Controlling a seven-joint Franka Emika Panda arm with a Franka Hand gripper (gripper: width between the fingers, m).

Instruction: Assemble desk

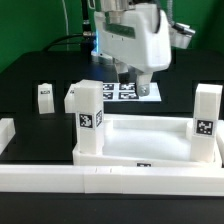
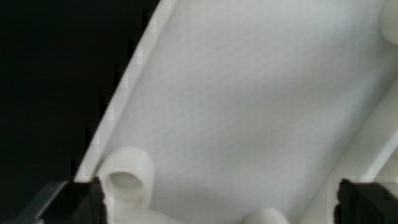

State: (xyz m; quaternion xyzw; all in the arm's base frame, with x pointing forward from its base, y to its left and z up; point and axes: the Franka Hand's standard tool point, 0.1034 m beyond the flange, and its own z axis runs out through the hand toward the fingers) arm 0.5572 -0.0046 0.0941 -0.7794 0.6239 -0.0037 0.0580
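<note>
The large white plastic tray-like desk panel (image 1: 140,142) lies against the long white border rail (image 1: 100,182), likely for steadiness, while the gripper (image 1: 143,90) hangs over its far rim, jaws wide apart (probably ready to grasp).

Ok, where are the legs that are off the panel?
Exterior view's left: two loose legs stand on the black table, behind the desk panel, left of its nearest upright leg.

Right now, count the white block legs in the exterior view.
4 legs, from the exterior view's left: two standing apart, one at the panel's left corner, one at its right corner. More may hide behind the arm.
</note>
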